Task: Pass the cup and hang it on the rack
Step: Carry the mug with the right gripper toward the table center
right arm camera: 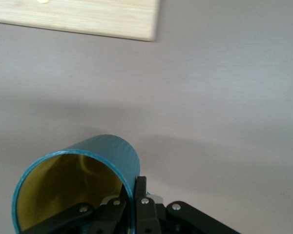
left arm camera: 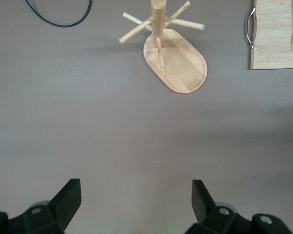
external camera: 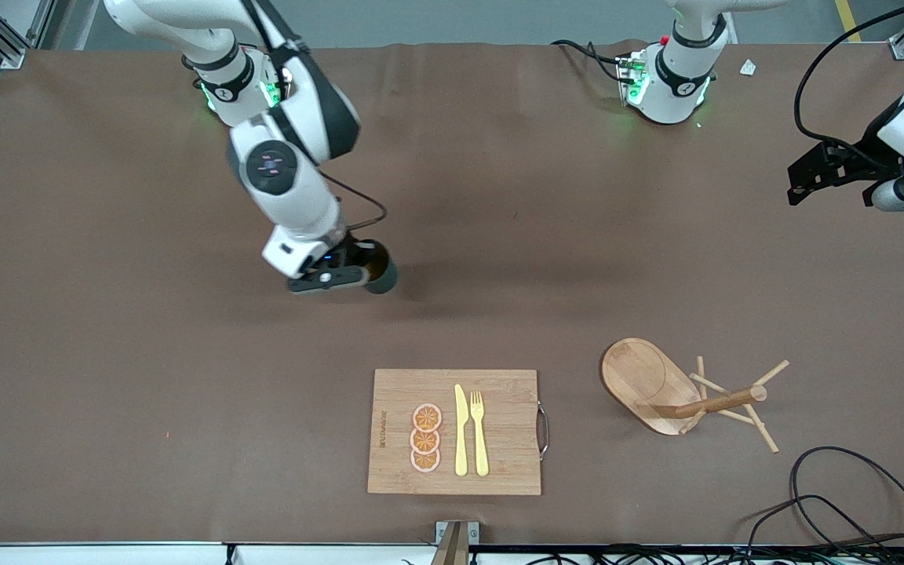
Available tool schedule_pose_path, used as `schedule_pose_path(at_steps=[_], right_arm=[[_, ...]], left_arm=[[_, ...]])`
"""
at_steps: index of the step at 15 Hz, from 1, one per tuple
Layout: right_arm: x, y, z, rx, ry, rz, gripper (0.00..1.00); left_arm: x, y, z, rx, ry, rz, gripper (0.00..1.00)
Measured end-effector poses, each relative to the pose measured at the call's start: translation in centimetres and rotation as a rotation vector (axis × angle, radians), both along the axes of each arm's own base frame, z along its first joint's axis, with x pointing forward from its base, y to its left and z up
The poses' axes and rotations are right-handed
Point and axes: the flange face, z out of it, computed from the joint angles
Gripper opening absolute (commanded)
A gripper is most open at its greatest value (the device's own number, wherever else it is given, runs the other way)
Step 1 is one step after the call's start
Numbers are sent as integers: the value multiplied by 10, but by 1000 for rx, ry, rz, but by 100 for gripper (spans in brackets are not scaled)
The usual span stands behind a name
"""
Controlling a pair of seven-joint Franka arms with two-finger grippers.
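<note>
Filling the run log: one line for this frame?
right gripper: shut on teal-green mug with yellow inside, over bare table | left gripper: open, waiting | wooden mug tree with oval base: bare pegs

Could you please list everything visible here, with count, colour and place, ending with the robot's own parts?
cup: one, teal outside, yellow inside, held off the table.
rack: one, light wood, toward the left arm's end.
board: one, bamboo, near the front camera.
orange slices: three, on the board.
knife: one, yellow, on the board.
fork: one, yellow, beside the knife.
cable: black, near the rack.
right end effector: shut on the cup's rim, over bare table.
left end effector: open, waiting over bare table.
</note>
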Motion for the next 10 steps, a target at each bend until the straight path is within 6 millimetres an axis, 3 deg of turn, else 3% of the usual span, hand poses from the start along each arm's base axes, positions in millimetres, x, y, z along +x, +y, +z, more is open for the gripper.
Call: schedule_pose_path(at_steps=[2,4,6,10], right_arm=[[-2,47,-17,1,-4,-14,0],[0,82,-32,5,-13,-14,0],[4,102,-44,7,-18,-1,0],[-14,133,-66,-7,-7,35,1]], left_arm=[[1,0,-2,0,4,1,100],[2,0,-4,0,7,1,100],[3,0,-6,0,10,1,100],[7,-1,-10,-1,10,-1,100]])
